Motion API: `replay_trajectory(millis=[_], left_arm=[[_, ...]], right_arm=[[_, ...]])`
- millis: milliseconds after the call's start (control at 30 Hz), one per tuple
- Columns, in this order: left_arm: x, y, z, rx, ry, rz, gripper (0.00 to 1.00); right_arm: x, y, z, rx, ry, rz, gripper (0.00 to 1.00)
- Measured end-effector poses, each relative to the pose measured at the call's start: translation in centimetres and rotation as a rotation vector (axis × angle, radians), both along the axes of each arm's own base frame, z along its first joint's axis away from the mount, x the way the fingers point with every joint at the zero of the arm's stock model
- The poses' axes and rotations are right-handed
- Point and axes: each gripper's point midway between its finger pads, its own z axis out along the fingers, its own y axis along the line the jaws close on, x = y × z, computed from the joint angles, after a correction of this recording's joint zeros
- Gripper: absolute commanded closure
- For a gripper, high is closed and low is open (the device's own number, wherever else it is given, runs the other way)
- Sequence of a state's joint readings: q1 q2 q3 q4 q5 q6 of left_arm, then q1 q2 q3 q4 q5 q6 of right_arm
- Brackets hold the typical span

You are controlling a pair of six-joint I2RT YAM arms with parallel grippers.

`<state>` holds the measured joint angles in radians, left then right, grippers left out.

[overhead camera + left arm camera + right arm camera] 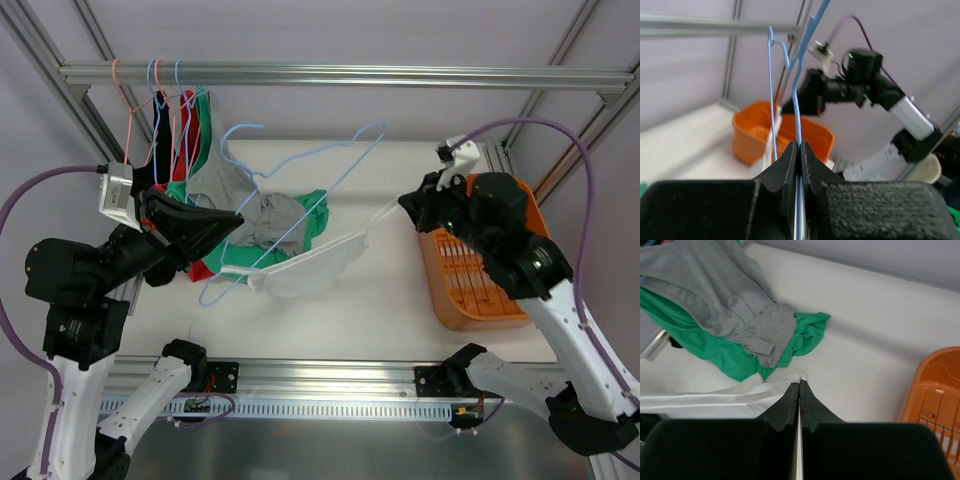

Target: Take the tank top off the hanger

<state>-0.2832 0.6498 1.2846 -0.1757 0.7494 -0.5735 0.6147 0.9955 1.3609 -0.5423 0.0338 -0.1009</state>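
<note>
Pinching the white tank top (305, 272) by its edge, the right end effector (800, 382) holds it stretched above the bench (380, 300), while the left end effector (800, 146) clamps the blue hanger (797, 100); grey and green clothes (272, 218) lie beyond.

From where I'm standing, the left arm (95, 265) is reaching in from its side, wrist angled toward the middle, and the left gripper (235, 222) has its jaws pinched tight on the blue hanger (330, 160) wire. The right arm (545, 275) is bent at the elbow and stretched up and inward, and the right gripper (405, 203) is squeezed closed on the strap of the white tank top (310, 268). The wrists sit at different heights, the left one higher, well apart, fingertips facing each other.
</note>
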Motion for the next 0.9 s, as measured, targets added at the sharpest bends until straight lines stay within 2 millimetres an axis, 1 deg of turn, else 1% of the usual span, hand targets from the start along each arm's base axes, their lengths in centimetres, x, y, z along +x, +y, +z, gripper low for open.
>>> replay_trajectory(millis=[33,100,200,267,333,367,433,500,567,700,800,900], left_arm=[[0.6,-0.2,1.0,-0.038,-0.039,0.000,1.00],[2.0,-0.6,2.3,-0.107,-0.091,-0.004,1.00],[4.1,-2.5,3.8,-0.190,-0.141,-0.043,1.00],[4.9,-4.2,4.6,-0.226,-0.171,-0.072,1.00],[5.2,-6.3,5.0,-0.250,-0.212,-0.108,1.00],[5.2,-7.5,5.1,-0.259,-0.236,-0.127,1.00],[5.7,-9.3,5.4,-0.275,-0.292,-0.130,1.00],[6.1,-10.9,5.3,-0.285,-0.352,-0.123,1.00],[7.0,-12.2,5.0,-0.295,-0.399,-0.084,1.00],[8.8,-13.7,3.9,-0.331,-0.479,-0.013,1.00],[10.9,-14.5,2.5,-0.357,-0.469,0.042,1.00],[12.4,-15.4,1.3,-0.356,-0.436,0.074,1.00]], right_arm=[[-1.0,-0.3,0.7,0.025,-0.011,0.014,1.00],[-3.6,-0.9,2.7,0.093,-0.051,0.058,1.00],[-7.5,-1.4,5.2,0.188,-0.106,0.157,1.00],[-9.4,-1.3,5.9,0.229,-0.117,0.218,1.00],[-10.8,-0.8,5.7,0.254,-0.099,0.282,1.00],[-11.2,-0.4,5.3,0.257,-0.081,0.305,1.00],[-11.3,0.0,3.8,0.242,-0.029,0.328,1.00],[-11.2,0.0,1.9,0.212,0.030,0.316,1.00],[-11.2,-0.3,0.2,0.179,0.078,0.295,1.00],[-11.6,-0.7,-2.8,0.134,0.146,0.288,1.00],[-11.7,-0.1,-5.4,0.118,0.214,0.307,1.00],[-11.3,0.9,-8.4,0.098,0.297,0.317,1.00]])
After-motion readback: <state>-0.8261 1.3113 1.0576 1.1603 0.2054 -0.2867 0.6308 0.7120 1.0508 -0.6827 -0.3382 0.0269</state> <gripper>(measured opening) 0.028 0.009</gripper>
